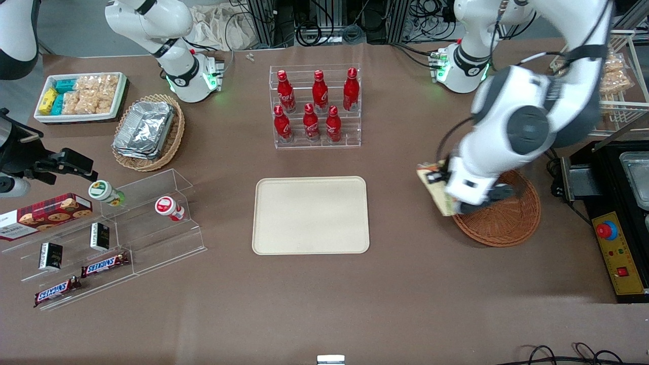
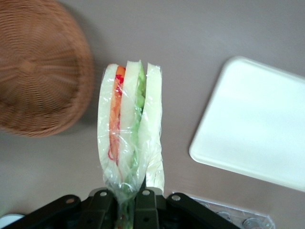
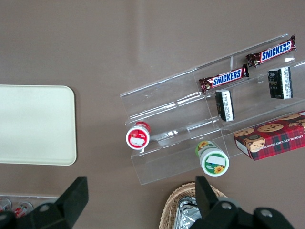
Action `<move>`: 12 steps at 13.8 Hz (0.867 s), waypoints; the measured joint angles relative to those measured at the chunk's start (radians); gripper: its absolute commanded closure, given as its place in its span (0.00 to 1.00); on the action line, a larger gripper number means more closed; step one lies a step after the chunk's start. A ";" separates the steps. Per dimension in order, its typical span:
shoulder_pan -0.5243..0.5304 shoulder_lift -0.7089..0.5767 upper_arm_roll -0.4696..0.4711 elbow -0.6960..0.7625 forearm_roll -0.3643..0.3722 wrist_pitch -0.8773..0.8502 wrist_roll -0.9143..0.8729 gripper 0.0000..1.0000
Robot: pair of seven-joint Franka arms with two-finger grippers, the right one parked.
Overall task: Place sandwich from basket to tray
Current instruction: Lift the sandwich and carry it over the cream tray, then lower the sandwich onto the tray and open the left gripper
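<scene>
Claw: pinches sandwich by its wrap, aloft beside basket.
Carry: level toward tray, lower gently before release.

Robot lab, mock snack-shop table.
Cable bundles, emergency-stop box; acrylic rack of cola bottles, Snickers bars on display steps.

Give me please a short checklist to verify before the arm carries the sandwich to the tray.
1. Grip: gripper shut on the sandwich at its wrap end: ok.
2. Sandwich lifted out of the basket: ok.
3. Basket has nothing else in it: ok.
4. Tray surface free for placing: ok.
5. Path between basket and tray free of objects on the table: ok.
6. Firmness of the grip on the thin wrap: cannot tell.
</scene>
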 measured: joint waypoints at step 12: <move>-0.280 0.537 -0.007 0.281 0.214 0.220 -0.012 0.42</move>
